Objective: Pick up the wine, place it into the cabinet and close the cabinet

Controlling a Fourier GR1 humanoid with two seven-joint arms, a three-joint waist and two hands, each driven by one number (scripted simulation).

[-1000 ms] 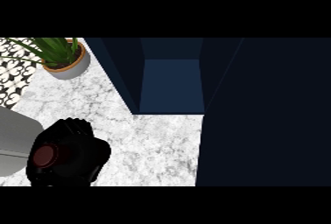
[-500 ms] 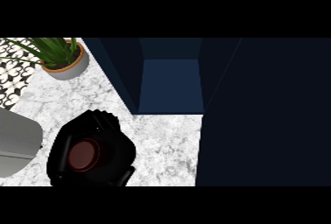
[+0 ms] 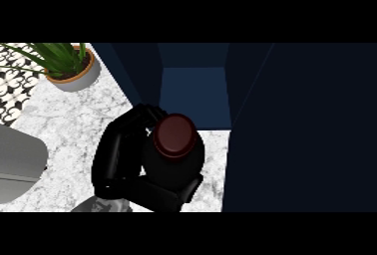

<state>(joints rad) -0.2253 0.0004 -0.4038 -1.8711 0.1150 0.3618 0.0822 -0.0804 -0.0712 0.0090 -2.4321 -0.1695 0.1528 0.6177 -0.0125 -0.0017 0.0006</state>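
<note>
While the head view is looking steeply down, one black hand (image 3: pixel 121 159) is showing at lower centre-left, over the marble counter (image 3: pixel 66 114). Which arm it belongs to cannot be told for certain, though it is coming in from the left part of the lower edge and reads as the left hand. Its fingers (image 3: pixel 136 122) are curling round the wine bottle (image 3: pixel 174 137), with the thumb wrapping the lower side, so the hand is closed on the bottle and hiding most of its body. Only the dark red round top of the bottle is facing the camera, sitting just to the right of the curled fingertips.

Directly beyond the fingertips, the open cabinet (image 3: pixel 193 94) is showing its blue interior, and the bottle's top is sitting at the cabinet's front edge, overlapping the lower rim of the opening. To the right of the fingers, a broad dark panel, seemingly the cabinet door (image 3: pixel 302 129), is filling that side. Well beyond the fingers to the upper left, a potted plant (image 3: pixel 68 67) is standing on the counter. Left of the hand, a grey shape (image 3: pixel 18 159) is sitting at the edge.
</note>
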